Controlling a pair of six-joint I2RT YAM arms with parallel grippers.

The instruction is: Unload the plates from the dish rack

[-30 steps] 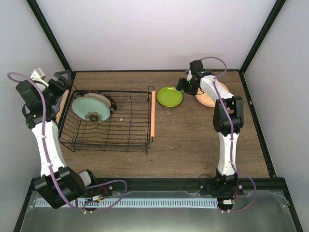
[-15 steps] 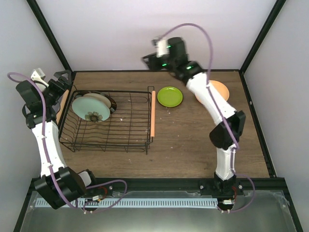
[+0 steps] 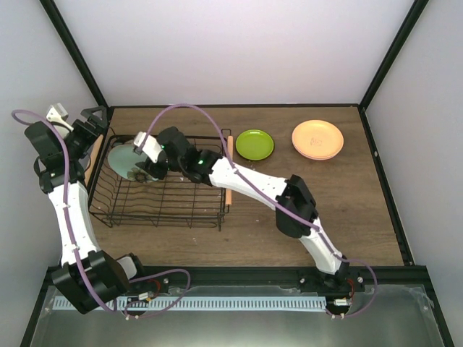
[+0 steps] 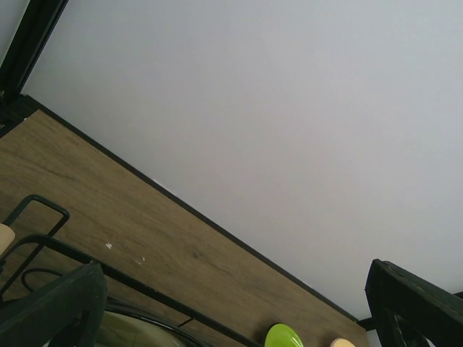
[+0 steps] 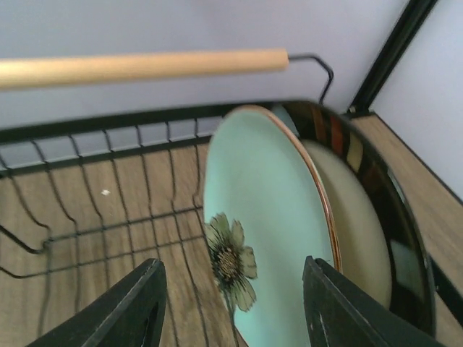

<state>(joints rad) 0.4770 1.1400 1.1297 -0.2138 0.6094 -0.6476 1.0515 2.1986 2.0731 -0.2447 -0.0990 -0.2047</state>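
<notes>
Though masked from above, dark-rimmed plate [image 5: 362,217] behind mint plate [image 5: 268,210] in wrist view, right jaws part open, left jaws wide.

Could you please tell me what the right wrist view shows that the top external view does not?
Only the right wrist view: the whole flower motif on the pale mint plate, and the beige centre of the dark-rimmed plate behind it. Only the top external view: the lime green plate and the orange-topped plate stack, both outside the rack. Both: the dish rack with that mint plate standing in it.
</notes>
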